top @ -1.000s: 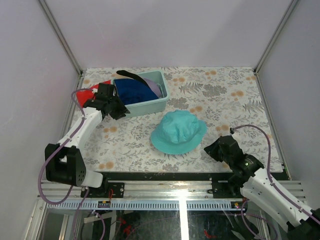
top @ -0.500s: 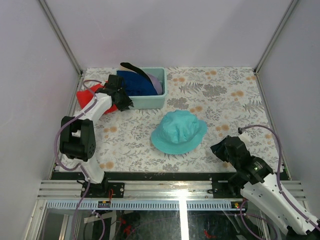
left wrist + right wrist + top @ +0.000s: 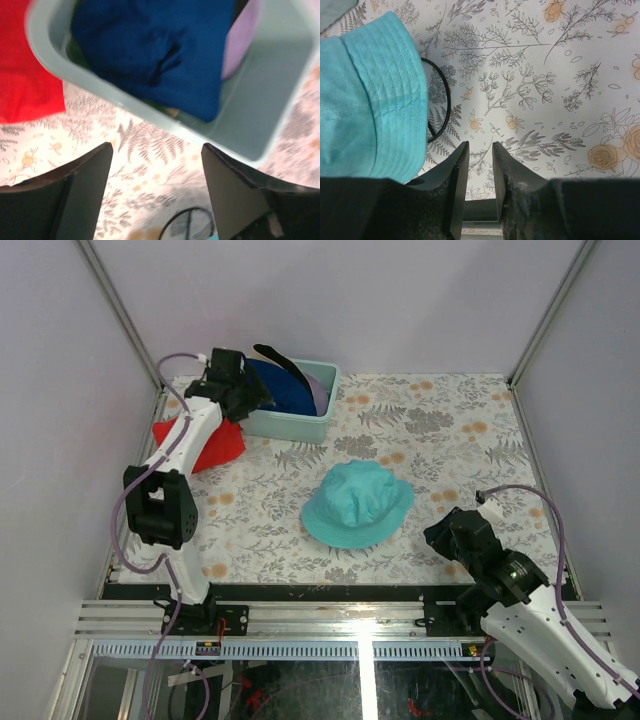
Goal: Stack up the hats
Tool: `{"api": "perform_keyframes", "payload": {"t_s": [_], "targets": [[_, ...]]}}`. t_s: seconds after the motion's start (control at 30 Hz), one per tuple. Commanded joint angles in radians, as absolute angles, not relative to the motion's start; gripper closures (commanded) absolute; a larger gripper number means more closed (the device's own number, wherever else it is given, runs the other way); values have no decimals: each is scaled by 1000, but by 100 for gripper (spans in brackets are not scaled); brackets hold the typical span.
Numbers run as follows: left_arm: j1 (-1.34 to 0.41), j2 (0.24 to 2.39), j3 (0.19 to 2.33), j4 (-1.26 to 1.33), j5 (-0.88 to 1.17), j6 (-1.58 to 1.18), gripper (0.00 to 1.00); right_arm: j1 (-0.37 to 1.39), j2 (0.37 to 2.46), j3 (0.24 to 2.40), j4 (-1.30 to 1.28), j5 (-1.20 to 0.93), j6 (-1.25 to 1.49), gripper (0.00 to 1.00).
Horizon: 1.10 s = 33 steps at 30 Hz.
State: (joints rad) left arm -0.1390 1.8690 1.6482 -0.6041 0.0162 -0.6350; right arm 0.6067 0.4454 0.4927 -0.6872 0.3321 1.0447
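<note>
A teal hat [image 3: 356, 505] lies crown up at the middle of the table; its brim fills the left of the right wrist view [image 3: 370, 95]. A dark blue hat [image 3: 280, 388] and a lavender hat [image 3: 317, 392] sit in the pale-teal bin [image 3: 300, 426]; both show in the left wrist view, the dark blue hat [image 3: 150, 45] and the lavender hat [image 3: 241, 40]. The tan hat is hidden. My left gripper [image 3: 250, 395] [image 3: 156, 150] is wide open and empty at the bin's left near rim. My right gripper [image 3: 437, 533] [image 3: 478, 147] is empty, its jaws a narrow gap apart, right of the teal hat.
A flat red cloth [image 3: 205, 440] [image 3: 25, 75] lies left of the bin [image 3: 270, 100]. A black ring [image 3: 440, 100] is marked on the table beside the teal hat's brim. Walls close in the table at the back and sides.
My left gripper has swung toward the back, along the bin's left side. The bin has slid back and turned. The red cloth shows more. My right gripper has drawn back a little to the right.
</note>
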Motion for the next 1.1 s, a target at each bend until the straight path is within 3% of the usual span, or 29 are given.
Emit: {"api": "perform_keyframes", "payload": {"t_s": [0.0,0.2,0.3,0.5,0.77,1.07], "targets": [[-107,1798,1831,-676,-90,-552,23,606,487,561,-627,363,986,66],[-81,2041,2159,-827,-90,-469,23,606,533,586,-555,357,951,60],[-82,2104,2219,-820,-117,-448,24,606,540,592,-541,358,941,59],[-82,2158,2219,-769,-148,-396,30,606,533,587,-536,374,932,57],[-83,2175,2106,-588,-166,-341,30,606,557,601,-489,372,887,55],[-82,2317,2214,-545,-115,-314,30,607,613,659,-489,368,857,54]]}}
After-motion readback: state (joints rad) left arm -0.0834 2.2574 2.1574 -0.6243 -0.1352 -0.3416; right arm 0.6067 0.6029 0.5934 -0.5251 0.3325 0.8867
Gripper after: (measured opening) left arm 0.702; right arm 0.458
